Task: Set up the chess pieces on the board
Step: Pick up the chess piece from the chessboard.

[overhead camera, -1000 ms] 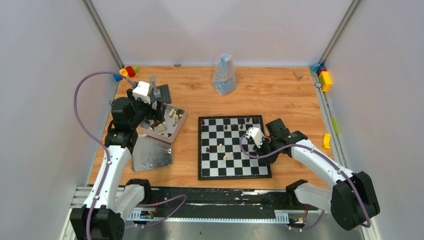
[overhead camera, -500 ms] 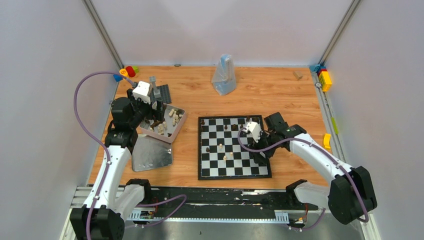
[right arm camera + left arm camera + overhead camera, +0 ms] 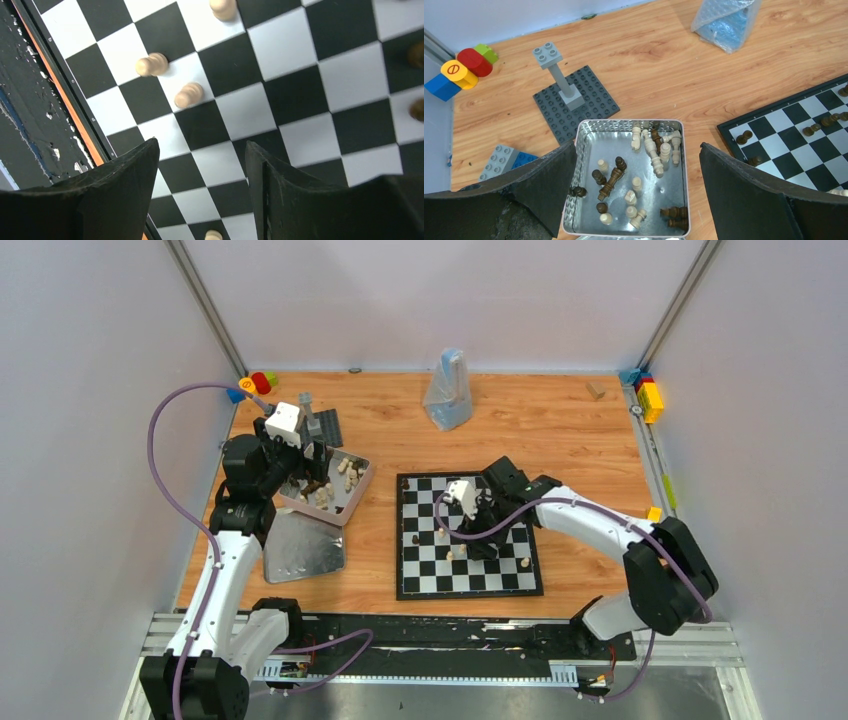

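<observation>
The board [image 3: 430, 575] lies in the middle of the table. On it stand a few cream chess pieces [image 3: 441, 533] and some dark ones [image 3: 452, 494] along its far rows. My right gripper [image 3: 482, 540] hangs open over the board's centre, with only bare squares between its fingers; in the right wrist view it [image 3: 201, 145] has cream pieces [image 3: 189, 94] just ahead. My left gripper [image 3: 636, 146] stands wide open above the silver tin [image 3: 586, 131]. Several dark and cream pieces [image 3: 655, 150] lie loose in that tin. Nothing is held.
The tin's lid [image 3: 305, 550] lies near the left arm. A grey studded plate with a brick tower [image 3: 322, 425] sits behind the tin. There is a plastic bag [image 3: 447, 390] at the back centre, and coloured bricks in the back corners [image 3: 258, 382] [image 3: 650, 398].
The right arm swung left from the board's right edge to its centre and its jaws opened. A cream piece now stands near the right edge. The left arm stayed still.
</observation>
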Robot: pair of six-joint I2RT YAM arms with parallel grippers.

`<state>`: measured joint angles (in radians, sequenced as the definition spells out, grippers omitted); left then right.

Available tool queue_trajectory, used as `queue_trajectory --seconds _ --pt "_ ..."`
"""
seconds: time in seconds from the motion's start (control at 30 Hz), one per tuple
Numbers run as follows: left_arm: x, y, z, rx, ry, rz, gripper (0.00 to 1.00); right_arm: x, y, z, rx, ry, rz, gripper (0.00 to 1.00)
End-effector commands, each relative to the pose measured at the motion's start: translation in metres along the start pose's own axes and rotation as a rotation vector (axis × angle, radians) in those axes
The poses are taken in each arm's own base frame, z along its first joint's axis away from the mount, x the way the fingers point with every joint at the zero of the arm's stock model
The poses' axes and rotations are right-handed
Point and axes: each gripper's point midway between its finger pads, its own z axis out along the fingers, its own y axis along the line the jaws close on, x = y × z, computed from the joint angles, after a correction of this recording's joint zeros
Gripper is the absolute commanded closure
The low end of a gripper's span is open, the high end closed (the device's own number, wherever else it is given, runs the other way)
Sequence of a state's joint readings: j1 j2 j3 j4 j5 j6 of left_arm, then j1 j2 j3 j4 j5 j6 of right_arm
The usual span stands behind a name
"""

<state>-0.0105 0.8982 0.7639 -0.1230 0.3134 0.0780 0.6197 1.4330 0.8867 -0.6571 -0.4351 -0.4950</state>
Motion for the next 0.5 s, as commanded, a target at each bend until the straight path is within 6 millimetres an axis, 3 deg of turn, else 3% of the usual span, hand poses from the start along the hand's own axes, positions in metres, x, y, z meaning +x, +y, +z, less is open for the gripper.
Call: queue_trajectory --seconds 0.0,0.33,0.4,0.47 --pt "-0.01 0.002 -0.002 -0.002 -0.036 0.027 0.0 -0.027 -0.001 0.013 0.015 -0.044 -0.065 0.36" --pt "-0.01 0.002 -0.001 -0.004 -0.034 0.027 0.0 -0.041 -0.003 0.035 0.006 -0.023 -0.112 0.42" --pt "-0.009 0.002 -0.002 -0.003 -0.033 0.026 0.0 -0.042 -0.003 0.038 0.003 -0.021 -0.117 0.47" --pt "-0.01 0.002 -0.002 -0.002 -0.034 0.027 0.0 -0.041 -0.002 0.04 -0.002 -0.012 -0.117 0.57"
